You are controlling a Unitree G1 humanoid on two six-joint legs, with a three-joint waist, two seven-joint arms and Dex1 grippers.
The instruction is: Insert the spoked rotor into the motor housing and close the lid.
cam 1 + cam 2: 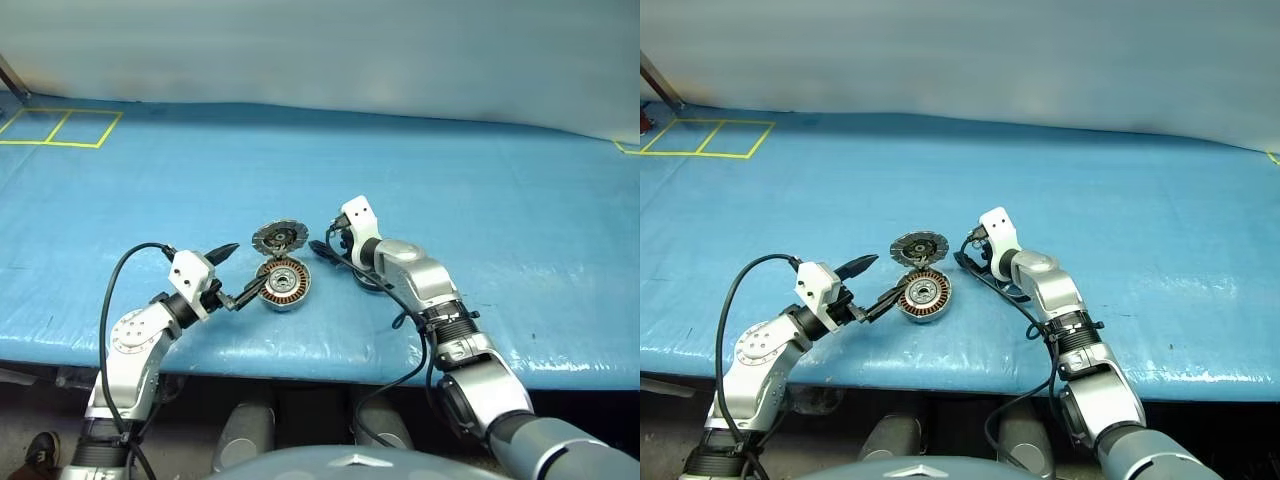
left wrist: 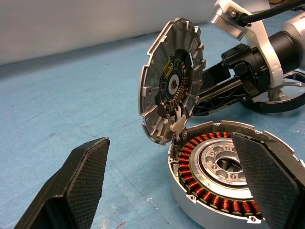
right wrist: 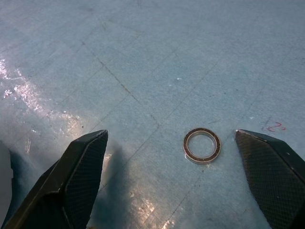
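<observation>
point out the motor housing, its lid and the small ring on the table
motor housing [image 2: 209,193], left wrist view, on the copper windings
lid [image 2: 172,102], left wrist view, on its inner face, standing open
small ring [image 3: 202,145], right wrist view, on its rim

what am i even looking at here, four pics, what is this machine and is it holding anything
It is a humanoid robot with two arms, each ending in a two-fingered black gripper. The two wide pictures come from cameras in its head, looking down over its arms. The two close-ups come from a camera on each wrist, looking out between that gripper's fingers.

On the blue table cover sits a round motor housing with copper windings, its hinged lid standing open. A black-rimmed spoked rotor lies partly under the right arm. A small ring lies ahead of the right gripper.

That gripper and the left gripper are both open and hold nothing.
</observation>
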